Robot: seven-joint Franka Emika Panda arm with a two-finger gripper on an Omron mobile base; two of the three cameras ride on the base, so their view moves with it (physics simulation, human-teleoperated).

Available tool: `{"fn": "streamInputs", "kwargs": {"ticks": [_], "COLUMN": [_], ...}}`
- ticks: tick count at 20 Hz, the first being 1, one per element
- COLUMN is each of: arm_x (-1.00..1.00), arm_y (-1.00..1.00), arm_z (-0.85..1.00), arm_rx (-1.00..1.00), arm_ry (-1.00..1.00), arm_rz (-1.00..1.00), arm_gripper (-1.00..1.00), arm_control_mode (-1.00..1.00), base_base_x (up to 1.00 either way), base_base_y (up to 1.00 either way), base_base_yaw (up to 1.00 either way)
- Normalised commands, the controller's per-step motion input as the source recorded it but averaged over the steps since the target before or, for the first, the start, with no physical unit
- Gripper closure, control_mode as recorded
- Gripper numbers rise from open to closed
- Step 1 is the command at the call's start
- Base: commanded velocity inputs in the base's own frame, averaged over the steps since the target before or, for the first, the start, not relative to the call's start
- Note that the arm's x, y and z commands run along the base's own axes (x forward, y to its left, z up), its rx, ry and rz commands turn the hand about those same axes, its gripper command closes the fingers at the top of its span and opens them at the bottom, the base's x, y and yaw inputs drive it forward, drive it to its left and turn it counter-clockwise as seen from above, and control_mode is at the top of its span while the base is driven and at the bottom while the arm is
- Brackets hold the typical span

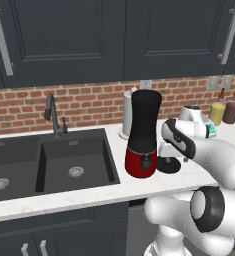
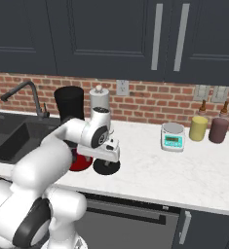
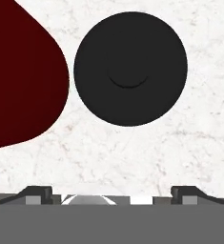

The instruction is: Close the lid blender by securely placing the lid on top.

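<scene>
My tool (image 3: 111,191) sits nearest the lens in the hand view, its two dark tips spread wide apart with nothing between them, so it is open and empty. Looking down along it, the lid (image 3: 130,68) lies flat on the white bench (image 3: 180,143), ahead of the tips and a little toward the top of that picture, not yet between them. The tool is above the lid and slightly short of it, so I judge the coming move to be a small advance forward and then a straight descent, with the tips straddling the disc.

The lid is round, so it has no long axis to line up with; any approach angle across it should serve. Whether my spread is wide enough for its full width I cannot tell, and there is a shallow curved mark at its centre that may be a raised grip.

Just beside the lid, on its sink side, is the blender (image 1: 143,134). Its red base (image 3: 23,76) nearly touches the lid's edge in the hand view, with only a thin strip of bench between. That is the tight side: a tip going down there could knock the base. The jar top looks open and stands well above the lid, so a high lift is needed.

On the other side the bench is free out to the scale (image 2: 173,136) and two bottles (image 2: 199,127). The paper roll (image 1: 127,114) stands behind the blender, and the sink (image 1: 49,162) lies beyond it.
</scene>
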Motion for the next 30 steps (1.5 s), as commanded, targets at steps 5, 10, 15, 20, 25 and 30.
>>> {"fn": "streamInputs", "kwargs": {"ticks": [5,10,15,20,25,30], "arm_x": [0.16,0.1,0.2,0.17,0.19,0.21], "arm_y": [-0.06,-0.06,0.0,0.0,0.0,0.0], "arm_z": [-0.21,-0.18,-0.18,-0.2,-0.2,-0.14], "arm_rx": [0.0,0.0,0.0,0.0,0.0,0.0], "arm_ry": [0.0,-0.06,-0.11,-0.11,-0.08,-0.07], "arm_rz": [0.05,0.08,0.09,0.1,0.09,0.09], "arm_gripper": [-1.0,-1.0,-1.0,-1.0,-1.0,-1.0], "arm_control_mode": [-1.0,-1.0,-1.0,-1.0,-1.0,-1.0], "base_base_x": [0.0,0.0,0.0,0.0,0.0,0.0], "base_base_y": [0.0,0.0,0.0,0.0,0.0,0.0], "base_base_yaw": [0.0,0.0,0.0,0.0,0.0,0.0]}}
